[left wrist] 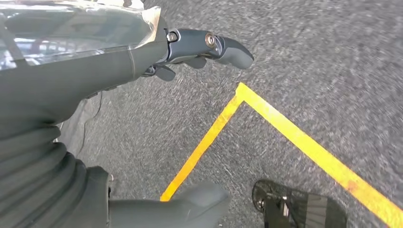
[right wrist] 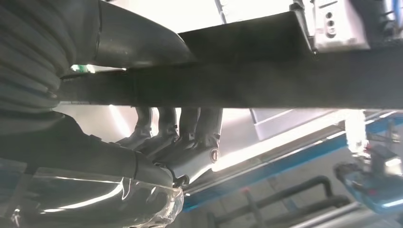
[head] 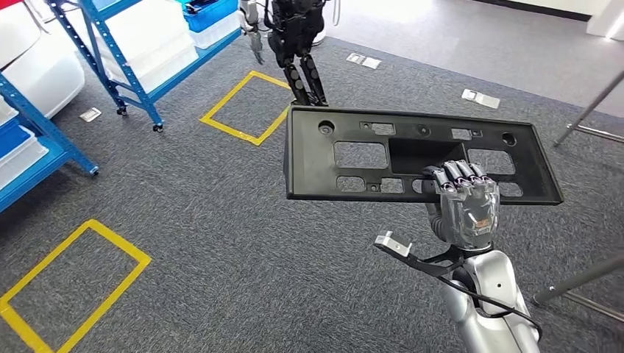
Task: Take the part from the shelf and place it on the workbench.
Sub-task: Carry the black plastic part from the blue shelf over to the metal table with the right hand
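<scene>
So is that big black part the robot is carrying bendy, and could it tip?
Probably stiff: the black part stays flat though the right hand holds just one edge. Likely light, with many cut-out holes. It could tip, since it reaches far to one side of the grip.

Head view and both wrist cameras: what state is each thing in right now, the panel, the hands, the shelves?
Black panel: held up off the floor, roughly level.
Right robot hand: gripping the panel's near edge.
Left robot hand: empty, fingers apart, hanging over the carpet.
Blue shelves: standing, holding bins.
</scene>
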Controlling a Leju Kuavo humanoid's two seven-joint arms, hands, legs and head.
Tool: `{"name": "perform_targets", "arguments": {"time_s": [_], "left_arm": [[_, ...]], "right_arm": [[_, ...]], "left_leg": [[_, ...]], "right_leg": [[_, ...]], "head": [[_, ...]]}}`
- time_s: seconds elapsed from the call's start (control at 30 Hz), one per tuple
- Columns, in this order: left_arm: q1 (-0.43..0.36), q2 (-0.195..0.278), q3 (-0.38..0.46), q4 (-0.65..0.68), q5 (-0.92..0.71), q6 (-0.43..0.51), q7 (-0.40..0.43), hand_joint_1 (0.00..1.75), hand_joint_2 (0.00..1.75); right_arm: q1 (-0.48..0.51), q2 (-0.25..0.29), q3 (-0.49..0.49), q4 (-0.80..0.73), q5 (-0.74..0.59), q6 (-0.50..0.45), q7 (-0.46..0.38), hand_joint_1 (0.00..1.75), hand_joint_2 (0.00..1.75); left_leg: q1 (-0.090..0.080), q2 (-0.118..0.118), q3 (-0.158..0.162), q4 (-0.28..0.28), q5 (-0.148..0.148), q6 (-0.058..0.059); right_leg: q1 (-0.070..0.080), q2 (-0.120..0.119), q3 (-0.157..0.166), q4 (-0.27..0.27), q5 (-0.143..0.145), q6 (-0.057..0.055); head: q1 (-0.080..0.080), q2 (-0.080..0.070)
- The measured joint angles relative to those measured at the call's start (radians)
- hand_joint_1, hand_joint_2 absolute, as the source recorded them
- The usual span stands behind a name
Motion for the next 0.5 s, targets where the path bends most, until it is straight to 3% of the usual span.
{"name": "perform_targets", "arguments": {"time_s": [0.07, 0.1, 0.13, 0.17, 0.2, 0.23, 0.3, 0.37, 0.43, 0.5], "left_arm": [[0.001, 0.000, 0.001, 0.000, 0.000, 0.001, -0.003, 0.00, 1.75], [0.003, 0.000, 0.002, 0.000, 0.000, 0.002, -0.004, 0.00, 1.75], [0.004, 0.001, 0.003, 0.000, 0.000, 0.002, -0.004, 0.00, 1.75], [0.004, 0.001, 0.003, 0.000, -0.001, 0.003, -0.004, 0.00, 1.75], [0.005, 0.001, 0.003, 0.000, -0.001, 0.003, -0.005, 0.00, 1.75], [0.004, 0.001, 0.003, 0.000, -0.002, 0.003, -0.006, 0.00, 1.75], [0.004, 0.005, 0.003, 0.000, -0.005, 0.003, -0.008, 0.00, 1.75], [0.004, 0.010, 0.003, 0.000, -0.007, 0.003, -0.010, 0.00, 1.75], [0.003, 0.013, 0.004, 0.000, -0.008, 0.003, -0.011, 0.00, 1.75], [0.003, 0.012, 0.004, 0.000, -0.008, 0.002, -0.012, 0.00, 1.75]], "right_arm": [[-0.006, 0.008, 0.003, 0.006, -0.010, 0.000, -0.007, 1.75, 1.75], [-0.008, 0.012, 0.004, 0.009, -0.012, 0.000, -0.010, 1.75, 1.75], [-0.009, 0.015, 0.006, 0.012, -0.012, 0.000, -0.012, 1.75, 1.75], [-0.009, 0.017, 0.007, 0.015, -0.013, 0.000, -0.014, 1.75, 1.75], [-0.009, 0.018, 0.009, 0.018, -0.013, 0.000, -0.015, 1.75, 1.75], [-0.010, 0.020, 0.010, 0.020, -0.014, 0.000, -0.015, 1.75, 1.75], [-0.015, 0.022, 0.011, 0.021, -0.017, 0.000, -0.016, 1.75, 1.75], [-0.018, 0.024, 0.012, 0.022, -0.023, 0.000, -0.016, 1.75, 1.75], [-0.017, 0.025, 0.012, 0.022, -0.026, 0.000, -0.016, 1.75, 1.75], [-0.018, 0.023, 0.012, 0.023, -0.026, 0.000, -0.016, 1.75, 1.75]], "left_leg": [[0.003, -0.065, -0.053, 0.121, -0.075, -0.003], [0.002, -0.083, -0.087, 0.193, -0.109, -0.002], [0.000, -0.091, -0.114, 0.246, -0.126, 0.002], [-0.002, -0.095, -0.125, 0.262, -0.122, 0.008], [-0.005, -0.098, -0.116, 0.239, -0.098, 0.017], [-0.010, -0.107, -0.090, 0.182, -0.062, 0.028], [-0.020, -0.148, -0.026, 0.047, 0.001, 0.053], [-0.027, -0.168, 0.003, -0.016, 0.020, 0.067], [-0.029, -0.145, 0.008, -0.028, 0.026, 0.072], [-0.025, -0.120, 0.021, -0.053, 0.042, 0.074]], "right_leg": [[0.003, 0.022, -0.006, 0.000, 0.006, -0.011], [0.007, 0.034, -0.009, 0.000, 0.008, -0.014], [0.012, 0.047, -0.011, 0.000, 0.009, -0.017], [0.016, 0.060, -0.013, 0.000, 0.011, -0.020], [0.020, 0.073, -0.013, 0.000, 0.012, -0.021], [0.023, 0.085, -0.013, 0.000, 0.013, -0.022], [0.026, 0.107, -0.013, 0.000, 0.016, -0.023], [0.025, 0.127, -0.018, 0.000, 0.021, -0.017], [0.025, 0.143, -0.025, -0.003, 0.028, -0.007], [0.030, 0.107, -0.044, 0.020, 0.016, -0.004]], "head": [[-0.002, 0.000], [-0.003, 0.000], [-0.004, 0.000], [-0.004, 0.000], [-0.003, 0.000], [-0.003, 0.000], [-0.002, 0.000], [-0.003, 0.000], [-0.003, 0.000], [-0.001, 0.000]]}}
